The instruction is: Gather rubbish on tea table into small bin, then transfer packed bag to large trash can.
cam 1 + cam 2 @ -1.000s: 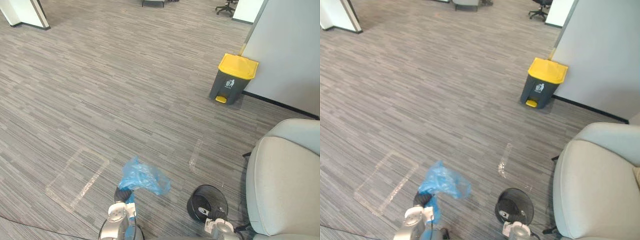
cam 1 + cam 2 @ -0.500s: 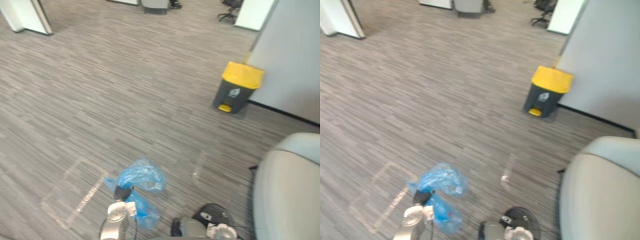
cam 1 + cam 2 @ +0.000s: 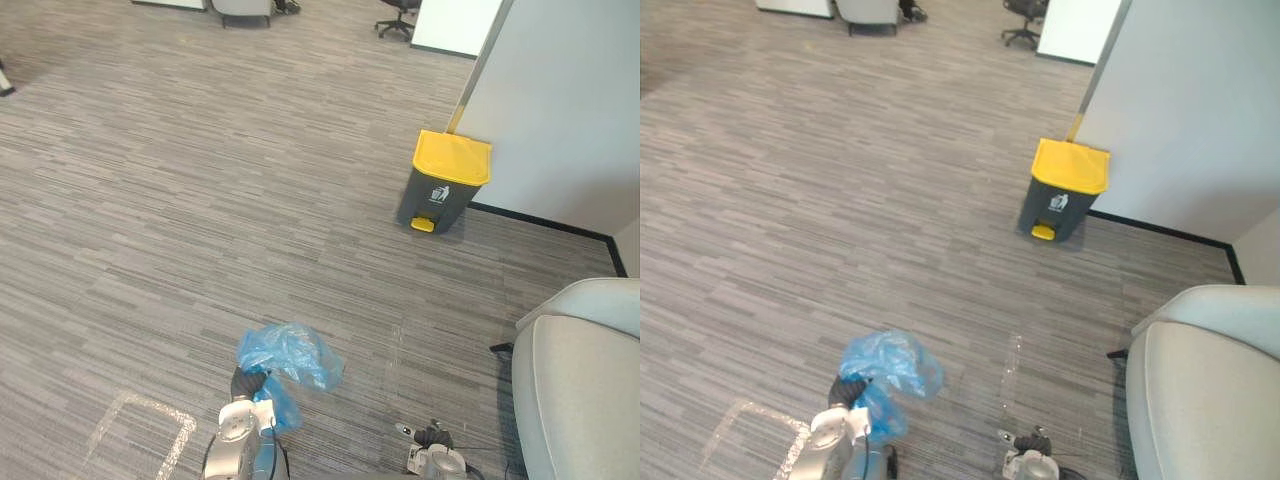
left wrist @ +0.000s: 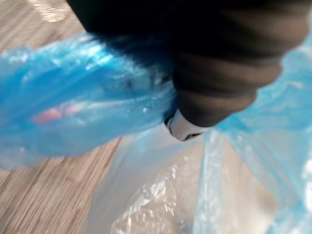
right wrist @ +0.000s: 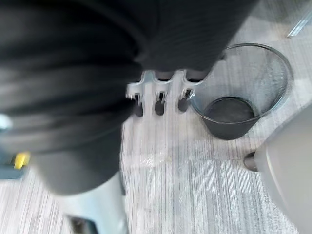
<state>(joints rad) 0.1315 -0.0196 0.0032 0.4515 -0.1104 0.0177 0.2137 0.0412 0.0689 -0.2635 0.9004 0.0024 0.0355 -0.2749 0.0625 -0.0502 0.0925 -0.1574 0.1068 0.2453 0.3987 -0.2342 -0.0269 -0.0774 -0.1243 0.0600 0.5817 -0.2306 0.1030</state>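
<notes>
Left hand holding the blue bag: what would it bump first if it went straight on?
Nothing, it seems. The left hand, shut on the blue bag, points over bare carpet; the yellow-lidded trash can stands off to its right. Depth is hard to judge.

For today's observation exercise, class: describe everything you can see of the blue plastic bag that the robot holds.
The blue plastic bag is thin, translucent and crinkled. The left hand grips its bunched neck: the loose top puffs out beyond the hand, and the rest hangs beside it above the carpet. The left wrist view shows something reddish and pale crumpled contents through the film. The bag is far from the yellow-lidded trash can.
</notes>
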